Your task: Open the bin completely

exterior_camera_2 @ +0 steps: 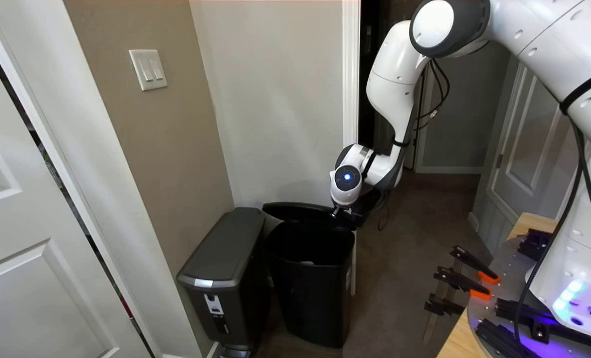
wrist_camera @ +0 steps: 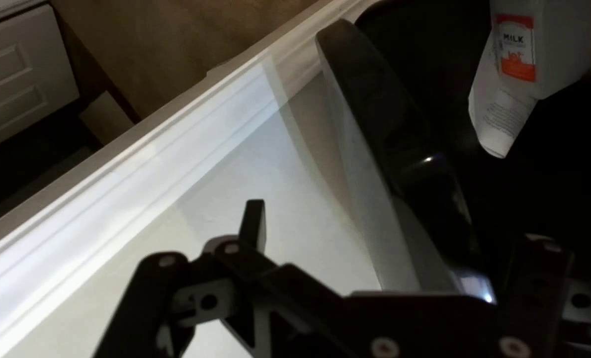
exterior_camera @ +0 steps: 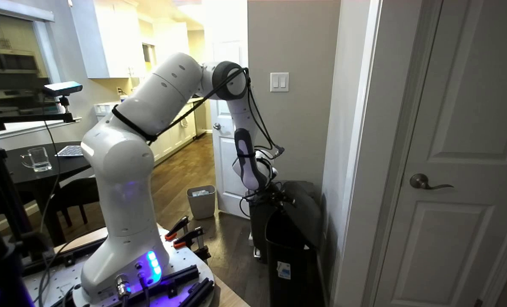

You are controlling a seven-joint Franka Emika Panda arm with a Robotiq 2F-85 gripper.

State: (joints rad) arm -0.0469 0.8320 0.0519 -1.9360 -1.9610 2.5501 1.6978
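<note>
The bin [exterior_camera: 294, 277] is tall, black and rectangular. It stands near the wall and shows in both exterior views [exterior_camera_2: 307, 293]. Its lid [exterior_camera_2: 295, 211] is raised and tilted back toward the wall, and the bin's mouth is uncovered. The lid [exterior_camera: 306, 217] hides part of the wall side. My gripper [exterior_camera_2: 344, 213] is at the lid's end. In the wrist view my gripper [wrist_camera: 397, 223] is wide open. The lid's edge [wrist_camera: 375, 99] runs between the fingers. The left finger is apart from it; the other finger is lost in the dark, so contact there cannot be told.
A dark grey step bin [exterior_camera_2: 225, 248] with a closed lid stands beside the bin. A small grey container [exterior_camera: 202, 202] stands on the floor by the white door. A milk container [wrist_camera: 519, 49] lies inside the bin. Walls [exterior_camera_2: 280, 99] stand close behind the lid.
</note>
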